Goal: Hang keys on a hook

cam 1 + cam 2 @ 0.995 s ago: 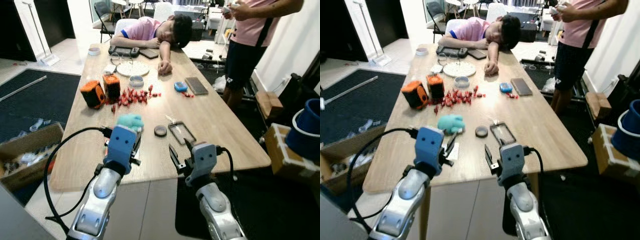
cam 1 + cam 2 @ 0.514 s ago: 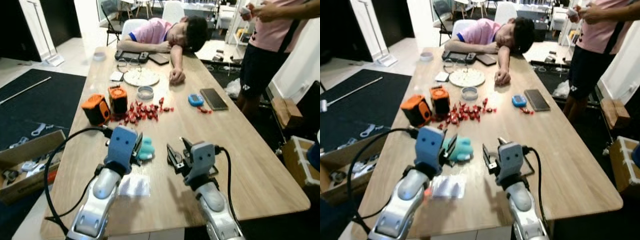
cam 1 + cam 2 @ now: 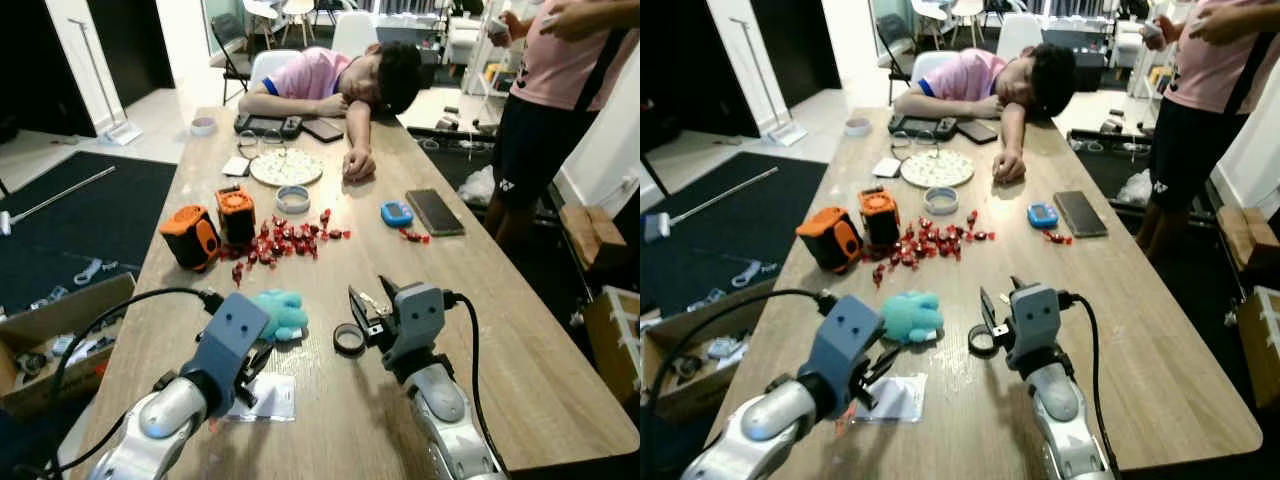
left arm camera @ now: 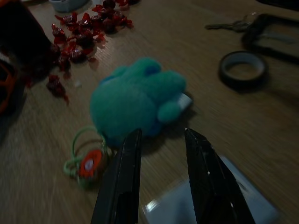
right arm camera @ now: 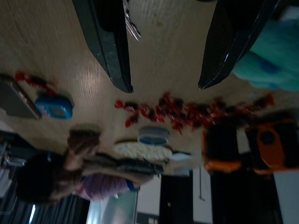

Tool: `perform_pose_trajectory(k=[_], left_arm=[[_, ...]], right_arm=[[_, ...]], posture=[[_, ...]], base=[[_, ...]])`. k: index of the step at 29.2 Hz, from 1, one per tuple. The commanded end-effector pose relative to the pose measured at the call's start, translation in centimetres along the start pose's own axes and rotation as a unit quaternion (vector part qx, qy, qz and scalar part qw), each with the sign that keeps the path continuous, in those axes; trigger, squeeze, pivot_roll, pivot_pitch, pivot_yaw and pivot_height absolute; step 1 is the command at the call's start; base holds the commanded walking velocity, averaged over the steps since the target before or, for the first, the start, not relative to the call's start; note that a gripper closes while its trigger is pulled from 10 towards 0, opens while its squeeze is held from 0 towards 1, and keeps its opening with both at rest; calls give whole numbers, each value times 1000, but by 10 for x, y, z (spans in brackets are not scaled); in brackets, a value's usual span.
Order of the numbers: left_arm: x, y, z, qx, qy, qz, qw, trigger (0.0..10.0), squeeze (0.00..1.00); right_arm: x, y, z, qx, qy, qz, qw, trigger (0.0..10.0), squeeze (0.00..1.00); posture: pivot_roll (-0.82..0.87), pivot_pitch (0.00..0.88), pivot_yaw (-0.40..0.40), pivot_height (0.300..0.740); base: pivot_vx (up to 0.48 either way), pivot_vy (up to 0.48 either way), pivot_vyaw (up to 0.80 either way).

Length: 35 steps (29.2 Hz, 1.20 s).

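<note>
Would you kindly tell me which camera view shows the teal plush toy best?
The left wrist view: the teal plush toy sits close and whole. Both eye views show it small beside the left gripper; the right wrist view catches just its edge.

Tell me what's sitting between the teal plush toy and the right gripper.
A dark tape ring lies on the wood between the teal plush toy and the right gripper, seen in both eye views.

1. Small bunch of silver keys (image 4: 227,25): thin, pale metal, dim and a little blurred.
2. Lie flat on the wooden table (image 3: 480,300), held by nothing.
3. Rest just beside a black rectangular frame (image 4: 275,32), near a dark tape ring (image 4: 243,70).
</note>
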<state>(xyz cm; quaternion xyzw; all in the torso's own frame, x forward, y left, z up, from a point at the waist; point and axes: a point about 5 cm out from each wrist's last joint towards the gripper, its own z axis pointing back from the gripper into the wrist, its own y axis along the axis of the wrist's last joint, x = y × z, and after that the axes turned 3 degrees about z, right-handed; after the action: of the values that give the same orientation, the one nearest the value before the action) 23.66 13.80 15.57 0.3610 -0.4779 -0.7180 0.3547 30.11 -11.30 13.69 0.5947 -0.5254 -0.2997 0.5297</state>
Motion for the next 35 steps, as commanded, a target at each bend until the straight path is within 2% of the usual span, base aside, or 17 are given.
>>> perform_pose_trajectory(k=[1, 2, 3, 5, 7, 8, 10, 11, 16, 20, 22, 25, 26, 30, 33, 35], left_arm=[[-5, -4, 7, -20, -12, 6, 1000, 10000, 0], [-5, -4, 7, -20, -12, 6, 1000, 10000, 0], [-11, -5, 13, -26, -17, 14, 999, 10000, 0], [-11, -5, 13, -26, -17, 14, 999, 10000, 0], [-24, -5, 21, -34, -11, 41, 999, 10000, 0], [-24, -5, 21, -34, -11, 41, 999, 10000, 0], [-28, -4, 21, -40, 0, 49, 998, 10000, 0], [-32, -7, 16, -51, 35, 57, 996, 10000, 0], [-36, -10, 12, -74, 71, 66, 993, 10000, 0], [-37, -14, 17, -93, 66, 67, 991, 9843, 0], [-39, -17, 22, -104, 60, 67, 990, 8745, 0], [-35, -16, 22, -99, 50, 81, 990, 8902, 0], [-31, -11, 19, -89, 40, 90, 991, 10000, 0], [-22, -3, 10, -70, 33, 100, 992, 10000, 0], [-19, 4, -12, -53, 73, 80, 993, 10000, 0], [-21, 5, -20, -53, 90, 75, 992, 10000, 0]], right_arm=[[2, -3, 0, -6, -1, -1, 1000, 10000, 0], [2, -3, 0, -6, -1, -1, 1000, 10000, 0], [3, -3, 0, -6, -2, 0, 1000, 10000, 0], [3, -3, 0, -6, -2, 0, 1000, 10000, 0], [5, -5, 1, -9, -5, 1, 1000, 10000, 0], [5, -5, 1, -9, -5, 1, 1000, 10000, 0], [5, -6, 2, -10, -5, 1, 1000, 10000, 0], [4, -6, 3, -11, -5, 0, 1000, 10000, 0], [2, -6, 3, -10, -4, -2, 1000, 10000, 0], [3, -6, 5, -11, -7, -2, 1000, 10000, 0], [4, -7, 7, -13, -9, -2, 1000, 10000, 0], [3, -8, 7, -14, -9, -3, 1000, 10000, 0], [3, -8, 6, -15, -8, -4, 1000, 10000, 0], [1, -8, 5, -16, -6, -8, 1000, 10000, 0], [-3, -7, 2, -13, 0, -11, 1000, 10000, 0], [-3, -7, 2, -13, 1, -11, 1000, 10000, 0]], posture=[[101, 110, 21, 740], [101, 110, 21, 740], [105, 109, 23, 740], [105, 109, 23, 740], [116, 110, 25, 740], [116, 110, 25, 740], [119, 109, 28, 740], [112, 110, 32, 740], [104, 109, 36, 740], [101, 114, 40, 740], [105, 118, 40, 740], [109, 121, 40, 740], [118, 124, 35, 740], [118, 124, 35, 740], [118, 128, 28, 740], [113, 129, 31, 740]], base=[[0, 0, 0], [0, 0, 0], [0, 0, 0], [0, 0, 0], [0, 0, 0], [0, 0, 0], [0, 0, 0], [0, 0, 0], [0, 0, 0], [0, 0, 0], [0, 0, 0], [0, 0, 0], [0, 0, 0], [0, 0, 0], [0, 0, 0], [0, 0, 0]])
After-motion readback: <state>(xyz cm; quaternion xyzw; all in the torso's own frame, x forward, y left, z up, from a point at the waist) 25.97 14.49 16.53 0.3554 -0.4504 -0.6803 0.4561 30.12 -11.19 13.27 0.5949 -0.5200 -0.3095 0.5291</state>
